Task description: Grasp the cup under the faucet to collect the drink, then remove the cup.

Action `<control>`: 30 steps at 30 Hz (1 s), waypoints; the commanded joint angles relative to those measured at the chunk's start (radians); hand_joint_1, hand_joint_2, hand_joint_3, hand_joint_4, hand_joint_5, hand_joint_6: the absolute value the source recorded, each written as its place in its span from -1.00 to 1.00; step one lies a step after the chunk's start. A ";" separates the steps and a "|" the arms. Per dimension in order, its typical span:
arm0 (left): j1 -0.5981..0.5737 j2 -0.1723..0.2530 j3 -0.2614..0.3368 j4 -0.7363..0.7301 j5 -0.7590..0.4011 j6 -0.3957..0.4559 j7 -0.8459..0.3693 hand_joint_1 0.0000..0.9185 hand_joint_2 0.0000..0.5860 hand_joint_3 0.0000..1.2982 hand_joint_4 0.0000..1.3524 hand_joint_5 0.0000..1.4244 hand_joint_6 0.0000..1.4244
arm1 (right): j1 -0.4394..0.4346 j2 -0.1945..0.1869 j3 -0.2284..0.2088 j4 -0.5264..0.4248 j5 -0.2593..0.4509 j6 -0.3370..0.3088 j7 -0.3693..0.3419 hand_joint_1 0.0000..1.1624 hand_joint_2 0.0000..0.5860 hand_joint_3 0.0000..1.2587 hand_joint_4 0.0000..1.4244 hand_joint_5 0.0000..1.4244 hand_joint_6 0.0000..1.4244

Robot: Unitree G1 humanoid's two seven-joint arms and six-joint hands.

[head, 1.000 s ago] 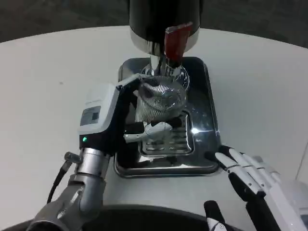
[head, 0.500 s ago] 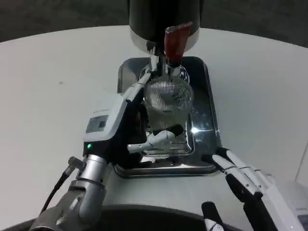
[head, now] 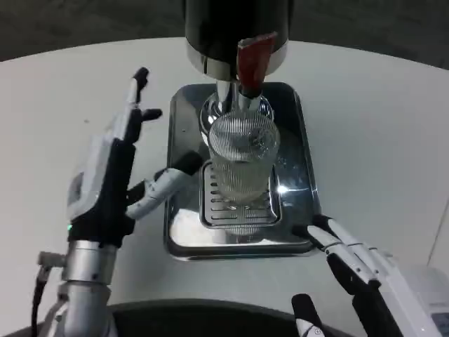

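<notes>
Single head camera, looking steeply down, close over table (head: 56, 91)

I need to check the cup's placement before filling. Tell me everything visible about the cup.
The cup is a clear, ribbed tumbler that looks like glass. It stands upright on the slotted grate of the shiny metal tray, directly below the faucet with the red lever. Neither hand touches it; the left hand is open beside it.

Ribbed clear cup (head: 242, 160), glossy metal tray (head: 302, 133)
</notes>
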 commanded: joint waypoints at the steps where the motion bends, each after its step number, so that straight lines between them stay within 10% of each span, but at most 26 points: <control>1: 0.093 0.022 0.074 -0.214 -0.176 0.035 -0.199 -1.00 -0.54 -1.00 -1.00 -0.93 -0.98 | 0.001 0.003 0.007 0.005 0.000 0.003 0.006 -0.40 0.76 -0.70 -0.86 -0.77 -0.67; 12: 0.097 0.135 0.216 -0.685 -0.848 0.341 -0.800 -1.00 -0.49 -1.00 -1.00 -0.97 -0.96 | -0.025 0.009 -0.005 0.000 0.012 0.022 0.020 -0.40 0.76 -0.69 -0.86 -0.76 -0.66; 18: 0.003 0.215 0.260 -0.761 -0.908 0.497 -0.980 -1.00 -0.46 -1.00 -1.00 -0.97 -0.94 | -0.008 0.014 -0.012 -0.017 0.018 0.034 0.026 -0.40 0.76 -0.69 -0.86 -0.76 -0.65; 30: -0.189 0.188 0.213 -0.679 -0.829 0.637 -1.152 -1.00 -0.53 -1.00 -1.00 -0.99 -0.98 | 0.001 0.023 -0.027 -0.041 0.032 0.048 0.042 -0.40 0.76 -0.69 -0.86 -0.76 -0.62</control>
